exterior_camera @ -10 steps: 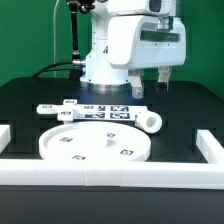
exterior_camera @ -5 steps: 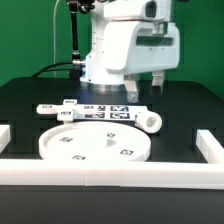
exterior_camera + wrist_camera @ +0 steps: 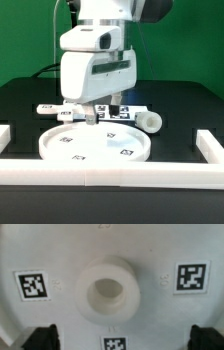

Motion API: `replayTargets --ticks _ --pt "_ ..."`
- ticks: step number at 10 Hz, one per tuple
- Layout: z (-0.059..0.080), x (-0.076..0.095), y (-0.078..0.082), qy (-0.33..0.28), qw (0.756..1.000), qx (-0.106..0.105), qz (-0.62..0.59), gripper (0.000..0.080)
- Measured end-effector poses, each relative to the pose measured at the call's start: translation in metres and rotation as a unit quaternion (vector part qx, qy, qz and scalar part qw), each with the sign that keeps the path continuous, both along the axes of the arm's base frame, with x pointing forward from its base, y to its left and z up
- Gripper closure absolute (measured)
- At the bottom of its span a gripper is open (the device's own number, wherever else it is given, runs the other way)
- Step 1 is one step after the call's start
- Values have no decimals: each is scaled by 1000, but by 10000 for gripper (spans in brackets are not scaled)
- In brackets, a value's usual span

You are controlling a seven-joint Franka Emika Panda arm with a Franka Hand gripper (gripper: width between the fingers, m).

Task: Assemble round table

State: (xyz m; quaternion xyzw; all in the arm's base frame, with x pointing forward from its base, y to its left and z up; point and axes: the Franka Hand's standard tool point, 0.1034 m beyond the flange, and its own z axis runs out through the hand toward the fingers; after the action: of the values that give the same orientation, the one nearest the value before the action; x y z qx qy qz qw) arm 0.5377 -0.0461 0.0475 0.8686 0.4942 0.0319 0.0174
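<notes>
The robot arm (image 3: 95, 65) bends down over the black worktop (image 3: 178, 100). Its white hand hangs right above the big round disc (image 3: 95, 146). The disc lies flat on the near side of the worktop, close to the middle. It is white, has a raised rim, and has small black-and-white tags on it.

The wrist view looks straight down onto the disc (image 3: 150, 308). In the middle of the disc sits a round bump with a hole (image 3: 108, 291) in it. Three tags show around the bump. The two dark fingers (image 3: 42, 338) stand wide apart, one on each side of the picture. They are open and hold nothing. Only the disc shows between them. Their tips do not touch the disc.

The short fat tube (image 3: 150, 121) lies on its side just past the far rim of the disc, toward the exterior view's right. It is apart from the fingers.

The flat cross piece (image 3: 48, 109) lies on the worktop beyond the disc, toward the exterior view's left. The hand hides part of it.

The marker board (image 3: 122, 109) lies flat behind the disc, between the cross piece and the tube. The hand hides much of it too.

Long white bars (image 3: 110, 176) edge the worktop on the near side and on both sides.
</notes>
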Motion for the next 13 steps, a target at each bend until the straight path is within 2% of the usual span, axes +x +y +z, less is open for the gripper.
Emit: replayTargets --ticks 2,4,6,9,11,13 --pt "-18 -3 -11 7 1000 2 5 150" --pt "-28 1 -15 11 1000 3 4 150" --pt "-34 5 -14 12 1000 4 2 150" --pt "-33 9 -7 9 1000 5 4 150" --pt "-33 8 -7 9 1000 5 4 396" --pt "-33 9 -7 9 1000 5 4 393"
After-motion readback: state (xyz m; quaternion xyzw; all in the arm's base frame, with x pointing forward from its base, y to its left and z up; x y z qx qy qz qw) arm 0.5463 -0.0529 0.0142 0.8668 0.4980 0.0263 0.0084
